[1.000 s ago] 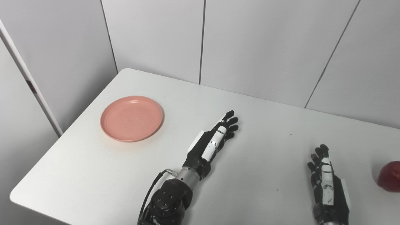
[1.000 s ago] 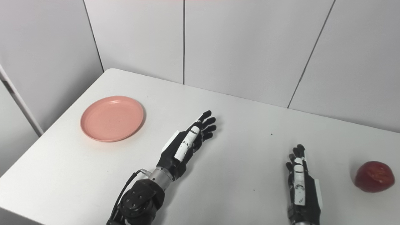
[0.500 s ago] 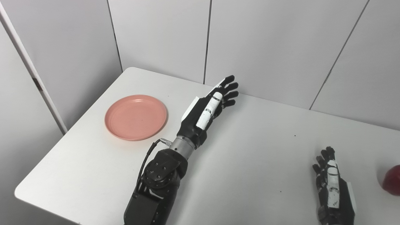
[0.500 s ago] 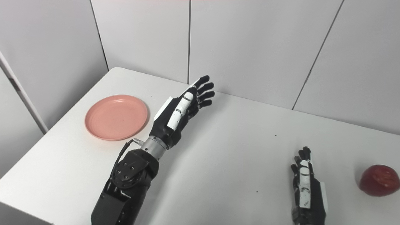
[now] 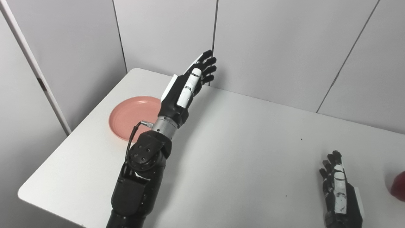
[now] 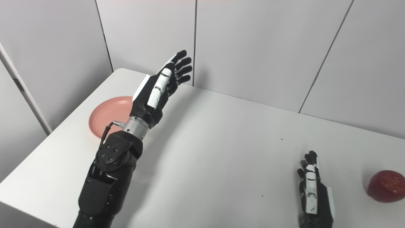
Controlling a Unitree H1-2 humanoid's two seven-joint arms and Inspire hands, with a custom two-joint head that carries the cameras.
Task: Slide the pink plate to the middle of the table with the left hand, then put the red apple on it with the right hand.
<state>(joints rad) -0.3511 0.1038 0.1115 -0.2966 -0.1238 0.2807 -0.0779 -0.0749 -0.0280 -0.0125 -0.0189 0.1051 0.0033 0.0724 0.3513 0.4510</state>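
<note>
Matt pink plate (image 5: 133,115); glossy red apple (image 6: 386,186); smooth white table (image 5: 240,152).

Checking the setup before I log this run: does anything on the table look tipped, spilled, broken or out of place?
Nothing stands out. The pink plate lies flat near the table's left side, empty, partly hidden by the raised, open left hand. The red apple sits whole at the right, beside the open right hand.

We see the left hand (image 5: 185,90) risen well off the surface since a second ago, arm lifted and swung toward the far left corner. Its wrist now overlaps the plate (image 5: 131,115) edge in both views. Fingers spread as before. Our camera drifted left; the apple (image 6: 384,186) sits nearer the frame edge.
</note>
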